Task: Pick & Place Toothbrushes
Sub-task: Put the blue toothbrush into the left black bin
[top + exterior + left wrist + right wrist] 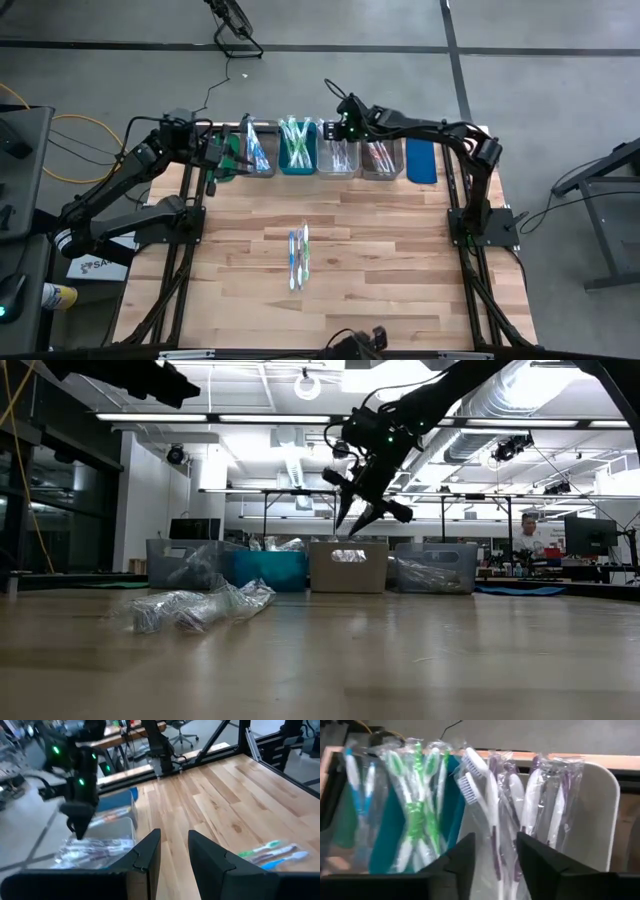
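Note:
A few wrapped toothbrushes (pixel 299 256) lie flat side by side in the middle of the table; they also show in the low view (pixel 200 606) and the left wrist view (pixel 270 853). More wrapped toothbrushes stand in the bins along the far edge: blue ones (pixel 360 780), green ones (pixel 415 805), white ones (pixel 480 785) and pink-purple ones (pixel 380 155). My right gripper (pixel 338 128) (pixel 365 518) (pixel 495 852) hovers open above the clear bin (pixel 338 158) holding the white brushes. My left gripper (pixel 222 153) (pixel 174 852) is open, raised near the far left bins.
A row of bins stands along the far edge: a flat green (pixel 232 158) piece, then grey (pixel 258 150), teal (pixel 298 150), clear, another grey one, then a flat blue piece (pixel 422 160). Bare wood lies around the loose brushes. A person (pixel 528 530) sits in the room behind.

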`<control>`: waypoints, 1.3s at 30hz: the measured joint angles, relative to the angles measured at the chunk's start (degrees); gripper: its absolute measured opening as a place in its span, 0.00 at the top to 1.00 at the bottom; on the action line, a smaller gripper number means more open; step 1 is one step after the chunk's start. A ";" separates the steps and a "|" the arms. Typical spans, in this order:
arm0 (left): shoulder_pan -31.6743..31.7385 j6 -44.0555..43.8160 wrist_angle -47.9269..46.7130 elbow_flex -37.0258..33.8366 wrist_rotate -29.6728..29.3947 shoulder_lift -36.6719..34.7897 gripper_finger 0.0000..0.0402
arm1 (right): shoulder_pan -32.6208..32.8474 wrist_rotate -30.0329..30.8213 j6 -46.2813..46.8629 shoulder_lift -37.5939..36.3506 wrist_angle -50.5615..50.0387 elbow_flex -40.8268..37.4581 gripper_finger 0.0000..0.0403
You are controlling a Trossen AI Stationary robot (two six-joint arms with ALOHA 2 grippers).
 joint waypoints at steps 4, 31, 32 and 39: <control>0.01 -0.02 -2.91 -0.02 -0.01 0.00 0.76 | 0.38 -1.97 1.34 -1.85 -0.19 0.00 0.57; 0.00 -0.01 -6.88 -0.02 -0.17 0.65 0.76 | 30.30 1.17 21.90 -7.26 -25.80 0.00 0.56; 0.00 -0.03 -7.00 -0.02 -0.18 1.00 0.76 | 30.97 1.12 21.91 -7.26 -26.75 0.00 0.56; -0.02 -0.18 -8.45 -0.02 -0.17 4.86 0.76 | 33.29 2.20 21.16 -7.26 -35.08 -0.81 0.56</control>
